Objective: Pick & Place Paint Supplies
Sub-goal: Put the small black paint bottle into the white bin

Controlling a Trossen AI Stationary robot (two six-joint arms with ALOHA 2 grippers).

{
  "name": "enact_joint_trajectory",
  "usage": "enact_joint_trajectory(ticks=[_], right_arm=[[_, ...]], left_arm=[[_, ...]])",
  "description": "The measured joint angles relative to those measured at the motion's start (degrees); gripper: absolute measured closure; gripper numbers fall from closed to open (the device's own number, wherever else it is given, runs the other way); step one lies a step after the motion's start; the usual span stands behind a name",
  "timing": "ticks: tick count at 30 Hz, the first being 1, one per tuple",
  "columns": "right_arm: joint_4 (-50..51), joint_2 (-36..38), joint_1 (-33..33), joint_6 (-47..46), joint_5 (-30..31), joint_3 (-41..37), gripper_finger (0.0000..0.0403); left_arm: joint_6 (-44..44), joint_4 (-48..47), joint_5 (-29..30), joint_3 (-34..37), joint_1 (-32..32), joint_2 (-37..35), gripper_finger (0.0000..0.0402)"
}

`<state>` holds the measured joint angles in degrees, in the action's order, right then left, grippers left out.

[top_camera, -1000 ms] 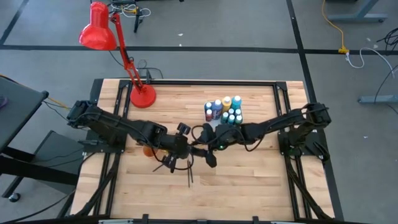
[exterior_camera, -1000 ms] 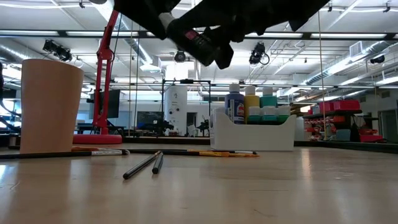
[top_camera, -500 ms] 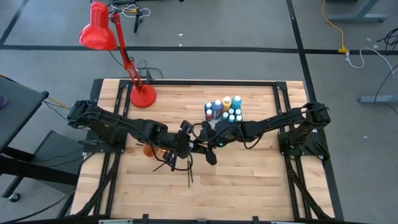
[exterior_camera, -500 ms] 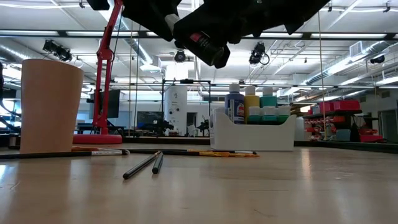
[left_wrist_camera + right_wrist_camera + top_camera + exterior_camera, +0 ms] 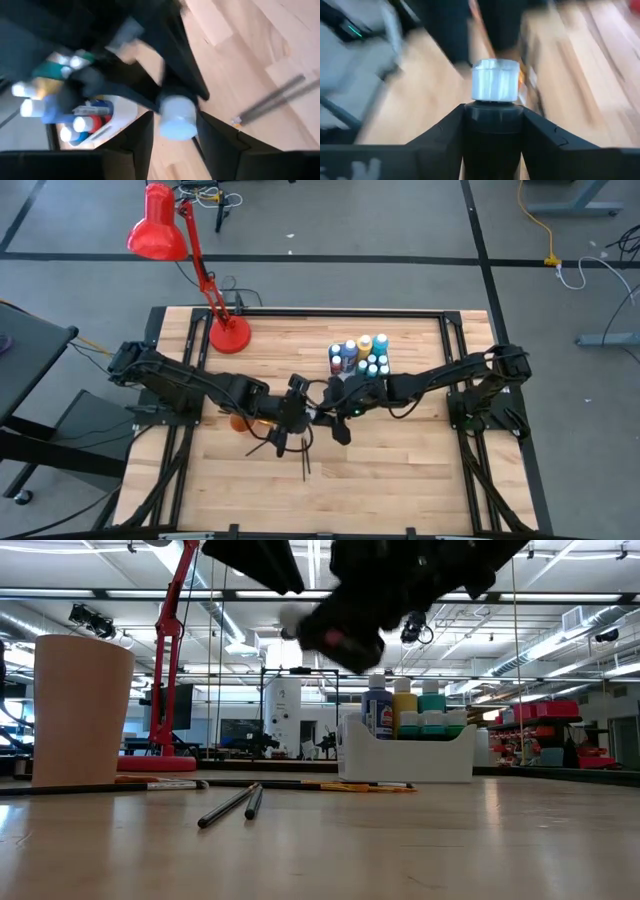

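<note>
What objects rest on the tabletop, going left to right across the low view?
Orange cup → red lamp base → two dark paintbrushes → white tray holding the paint bottles.

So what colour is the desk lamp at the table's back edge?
Red: the desk lamp shows best in the high view.

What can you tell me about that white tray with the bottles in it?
The tray is white, looks like plastic, and is rectangular, with low walls that dip in a curve along one long side. It stands upright on the wooden table, right of the middle. It is filled with white-capped bottles in blue, yellow and teal. Brushes lie elsewhere on the table.
</note>
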<state>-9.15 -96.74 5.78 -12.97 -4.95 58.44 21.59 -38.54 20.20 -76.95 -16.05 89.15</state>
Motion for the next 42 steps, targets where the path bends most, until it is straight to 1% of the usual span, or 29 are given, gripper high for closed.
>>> enact_joint_trajectory(ticks=[2, 4, 8, 10, 13, 15, 17, 19, 20, 21, 23, 25, 27, 29, 31, 33, 38, 42], right_arm=[[3.5, -0.3, 0.0, -0.5, 1.4, -0.2, 0.0252], [4.7, -0.1, 0.0, -1.7, 1.5, -0.1, 0.0252], [10.6, 1.4, 0.0, -5.1, 1.5, -0.1, 0.0253], [13.2, 3.7, 0.0, -5.3, 2.7, -0.1, 0.0254], [17.7, 8.8, 0.4, -4.4, 9.7, -0.1, 0.0254], [22.2, 13.0, 1.2, -2.8, 18.3, -0.1, 0.0254], [23.1, 17.3, 2.6, -1.3, 29.7, -0.4, 0.0253], [16.5, 20.3, 4.3, -0.7, 43.5, -3.5, 0.0253], [9.2, 20.6, 4.9, 0.3, 49.6, -6.4, 0.0253], [0.5, 20.5, 5.2, 1.7, 53.2, -9.8, 0.0253], [-15.0, 18.6, 5.0, 4.8, 55.3, -17.8, 0.0253], [-30.3, 15.0, 4.3, 6.3, 54.6, -24.3, 0.0253], [-42.5, 10.7, 3.7, 6.7, 56.8, -28.9, 0.0253], [-50.5, 6.5, 2.9, 10.3, 57.4, -31.4, 0.0252], [-54.3, 2.3, 2.4, 15.8, 56.9, -31.1, 0.0252], [-55.2, -0.8, 1.6, 18.5, 57.8, -29.7, 0.0252], [-54.4, -6.8, -0.5, 13.0, 58.1, -25.2, 0.0252], [-51.0, -8.2, -0.7, 13.5, 62.0, -23.6, 0.0252]], left_arm=[[-1.0, 0.0, 0.5, -0.1, 0.0, -0.1, 0.0233], [-2.1, -0.4, 1.8, -0.1, 0.0, -0.1, 0.0227], [-6.7, -0.6, 8.5, -0.1, 0.0, -0.1, 0.0225], [-9.1, -0.8, 12.3, 0.0, 0.0, -0.7, 0.0226], [-9.5, -1.2, 17.6, 0.0, 0.1, -2.3, 0.0229], [-9.7, -0.5, 18.9, -0.1, 0.2, -3.3, 0.0230], [-10.6, -2.1, 19.2, 0.0, 0.2, -4.5, 0.0230], [-11.0, -1.9, 19.5, -0.1, 0.2, -5.6, 0.0230], [-11.2, -3.1, 19.5, -0.1, 0.2, -6.0, 0.0230], [-11.2, -3.2, 19.5, -0.1, 0.3, -6.4, 0.0230], [-10.6, -3.0, 19.9, 0.0, 0.6, -6.9, 0.0230], [-10.3, -3.1, 20.1, 0.0, 0.9, -7.6, 0.0230], [-10.3, -2.5, 20.1, -0.1, 1.6, -8.1, 0.0230], [-10.3, -2.9, 19.9, 0.0, 1.9, -8.3, 0.0230], [-10.2, -2.4, 19.8, 0.0, 2.5, -8.3, 0.0230], [-9.3, -1.9, 19.8, 0.0, 3.1, -8.4, 0.0230], [-9.8, -0.8, 19.0, 0.0, 4.3, -8.4, 0.0230], [-10.0, -1.5, 19.1, 0.0, 4.4, -8.3, 0.0230]])
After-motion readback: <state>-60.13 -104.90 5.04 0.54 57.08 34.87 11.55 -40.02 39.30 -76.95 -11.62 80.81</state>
